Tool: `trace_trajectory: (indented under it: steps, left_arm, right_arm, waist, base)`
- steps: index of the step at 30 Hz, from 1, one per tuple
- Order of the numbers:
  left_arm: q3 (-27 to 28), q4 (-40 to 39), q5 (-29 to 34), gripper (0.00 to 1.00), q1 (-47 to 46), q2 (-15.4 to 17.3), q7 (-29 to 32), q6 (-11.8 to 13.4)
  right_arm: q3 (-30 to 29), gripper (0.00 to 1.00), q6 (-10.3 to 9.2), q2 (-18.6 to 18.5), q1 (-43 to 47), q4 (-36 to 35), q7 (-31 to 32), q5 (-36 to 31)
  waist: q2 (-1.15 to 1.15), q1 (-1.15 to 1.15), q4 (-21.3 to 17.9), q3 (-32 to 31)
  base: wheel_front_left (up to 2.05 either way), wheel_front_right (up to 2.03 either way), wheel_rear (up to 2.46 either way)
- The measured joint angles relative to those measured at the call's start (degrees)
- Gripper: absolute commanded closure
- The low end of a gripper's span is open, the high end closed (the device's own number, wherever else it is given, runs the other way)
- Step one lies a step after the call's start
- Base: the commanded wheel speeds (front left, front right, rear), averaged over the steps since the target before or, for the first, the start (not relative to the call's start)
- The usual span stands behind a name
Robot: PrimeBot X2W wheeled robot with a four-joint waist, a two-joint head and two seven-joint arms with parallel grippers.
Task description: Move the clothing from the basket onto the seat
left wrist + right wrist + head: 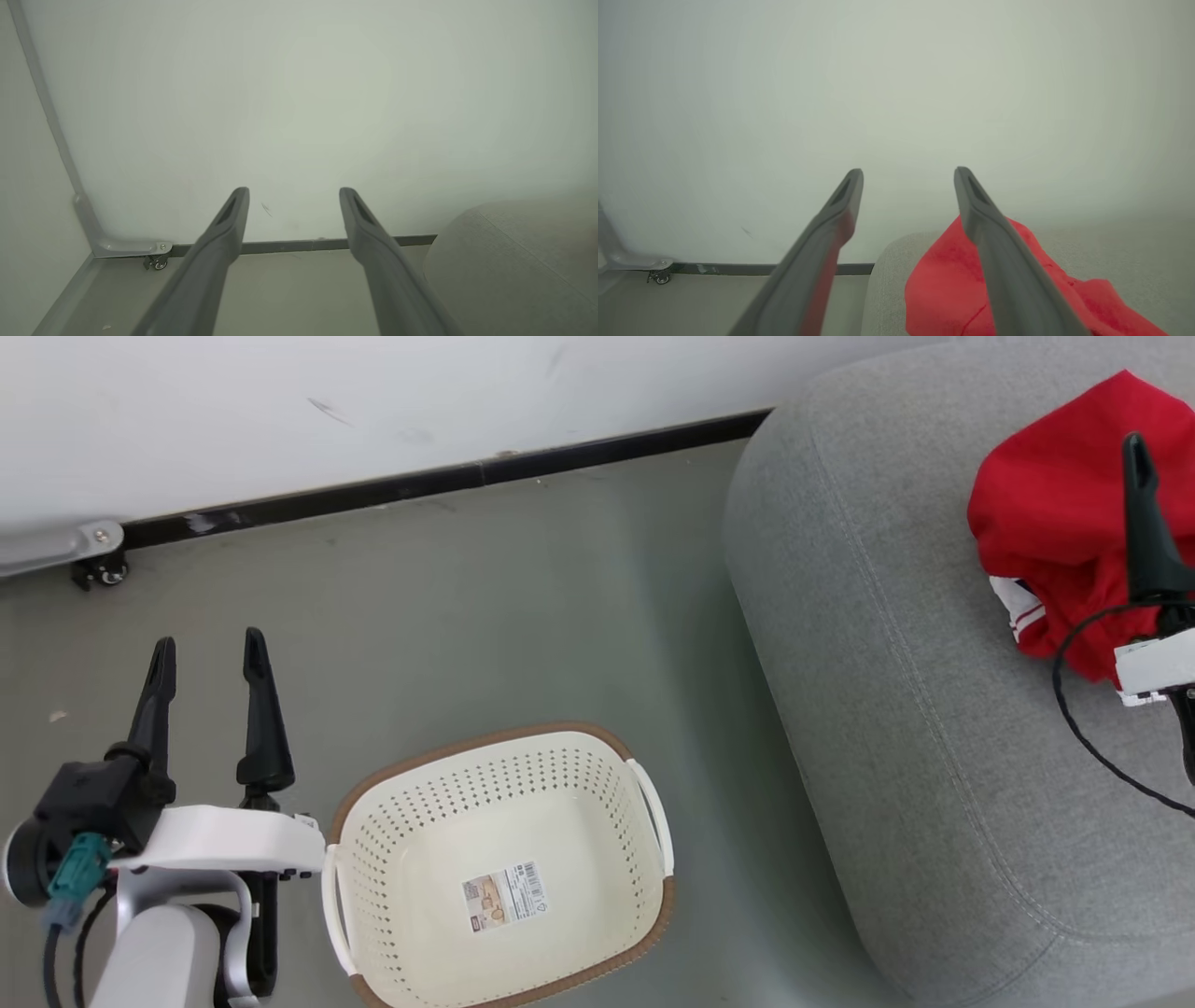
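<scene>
The cream basket [485,775] stands on the floor at the bottom centre, and its base shows nothing but a paper label [504,894]. To its right, on the big grey seat [896,644], lies a heap of red clothing [1055,513] with white striped trim. My right gripper [908,175] hangs open over that heap with nothing between its fingers; one finger [1144,513] crosses the red fabric in the head view. The clothing [945,289] shows below the right finger in the right wrist view. Left of the basket, my left gripper [207,653] [294,193] is open and empty.
A white wall with a black baseboard [448,476] runs along the back. A grey metal bracket on a small caster [98,560] sits at the far left against the wall. Grey-green floor [485,616] lies between the basket, the wall and the seat.
</scene>
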Motion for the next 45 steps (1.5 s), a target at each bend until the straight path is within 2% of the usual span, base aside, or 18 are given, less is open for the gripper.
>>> trace_trajectory:
  steps: [14,27,31,45]
  left_arm:
    - [0.0,2.4,0.0,0.0,3.2,-2.4,-0.7,0.1]
    - [-1.7,4.5,0.5,0.0,5.6,-3.6,-0.7,0.0]
    - [-2.5,5.0,1.0,0.0,6.8,-4.0,-0.7,-0.3]
    - [-4.9,6.6,2.6,0.0,10.4,-4.6,-0.7,-0.6]
  right_arm:
    - [2.1,0.0,-0.01,5.2,5.0,-4.5,1.1,-4.1]
    - [2.6,0.0,-0.01,11.9,15.2,-5.9,2.1,-5.8]
    - [2.6,0.0,-0.01,13.0,17.9,-6.2,2.6,-7.5]
    - [-1.6,0.0,-0.01,18.4,27.1,-7.7,3.8,-11.4]
  waist:
    - [0.0,0.0,4.8,-4.9]
    - [0.0,0.0,8.5,-9.8]
    - [0.0,0.0,9.4,-11.2]
    - [0.0,0.0,11.9,-15.1]
  base:
    - [0.0,0.0,0.0]
    - [0.0,0.0,0.0]
    - [0.0,0.0,0.0]
    - [0.0,0.0,0.0]
